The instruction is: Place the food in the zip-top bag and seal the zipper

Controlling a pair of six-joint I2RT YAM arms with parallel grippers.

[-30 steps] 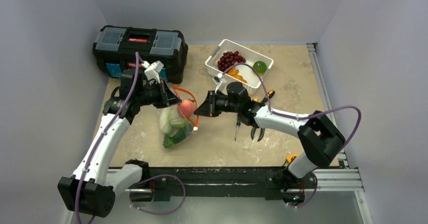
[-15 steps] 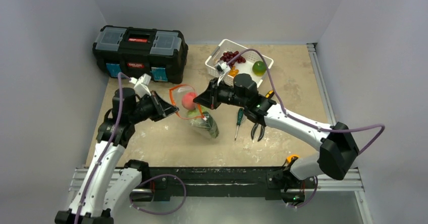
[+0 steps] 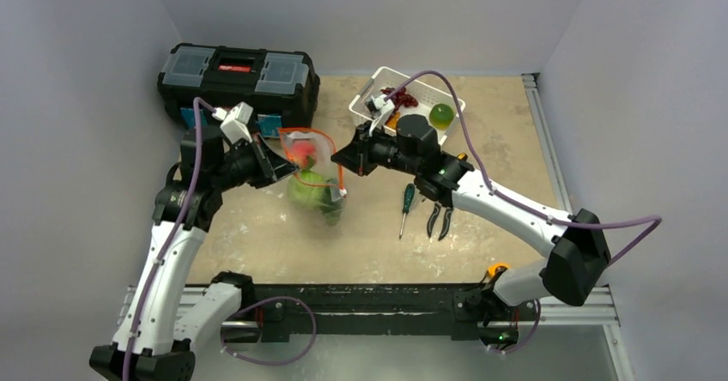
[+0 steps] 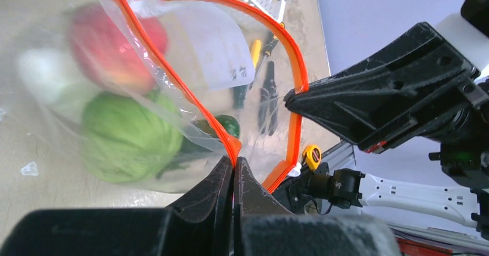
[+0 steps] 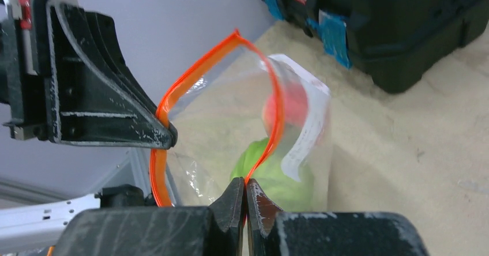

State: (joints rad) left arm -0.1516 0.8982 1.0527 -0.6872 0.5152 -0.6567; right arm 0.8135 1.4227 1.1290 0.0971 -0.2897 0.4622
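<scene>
The left gripper [image 4: 233,166] is being kept pressed together on one side of the zipper [image 5: 157,175]; the right gripper [image 5: 245,185] is being clamped shut on the opposite side of the same orange-red strip; the mouth of the zip-top bag [image 3: 316,179] is being held open as a loop between the two claws (the tips facing each other across it); the bag is being hung below and between them; inside it, beyond the left claw, a green cabbage [image 4: 127,138], a pink peach [image 4: 115,40] and a dark cucumber [image 4: 222,126] are being carried; a screwdriver [image 3: 405,202] and pliers [image 3: 438,218] are lying near the right claw, beside its arm.
</scene>
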